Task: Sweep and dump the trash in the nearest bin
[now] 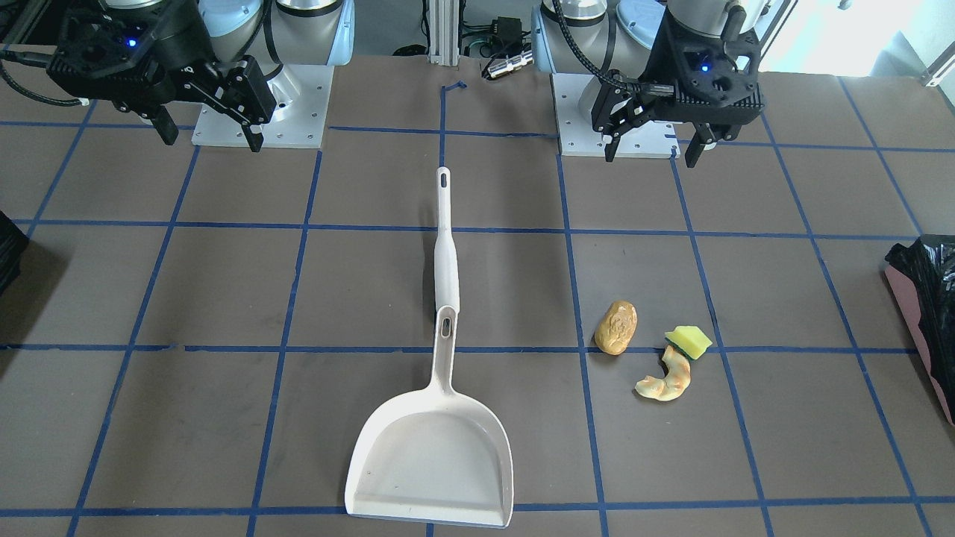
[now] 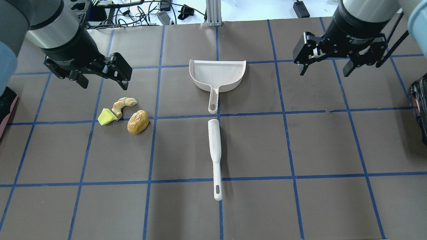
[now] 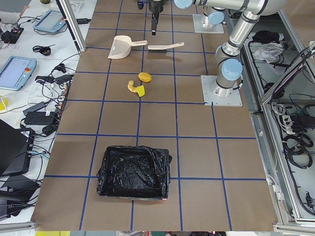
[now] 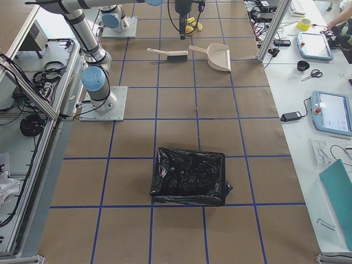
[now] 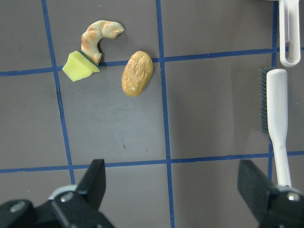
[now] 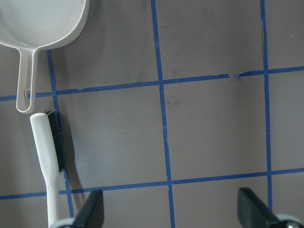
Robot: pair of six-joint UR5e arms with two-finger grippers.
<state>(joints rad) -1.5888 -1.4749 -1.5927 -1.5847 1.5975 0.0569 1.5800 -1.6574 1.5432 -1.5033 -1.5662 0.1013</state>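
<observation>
The trash lies together on the table: a tan potato-like lump [image 2: 137, 122] [image 1: 616, 328] [image 5: 137, 73], a yellow wedge sponge [image 2: 106, 116] [image 1: 689, 341] [image 5: 80, 66] and a curled pastry piece [image 2: 123, 104] [image 1: 666, 380] [image 5: 97, 35]. My left gripper [image 2: 104, 86] [image 1: 653, 145] [image 5: 171, 190] is open and empty, hovering just beyond the trash. My right gripper [image 2: 324, 73] [image 1: 213, 142] [image 6: 171, 209] is open and empty over bare table. The bin [image 1: 925, 298] [image 3: 133, 172], pink-sided with a black bag, stands at the table's end on my left.
A white dustpan [image 2: 217, 75] [image 1: 433, 455] and a white brush [image 2: 215, 153] [image 1: 446, 246] [image 6: 45, 156] lie in line at the table's middle. A second black-bagged container [image 4: 190, 176] [image 2: 420, 100] stands at the end on my right.
</observation>
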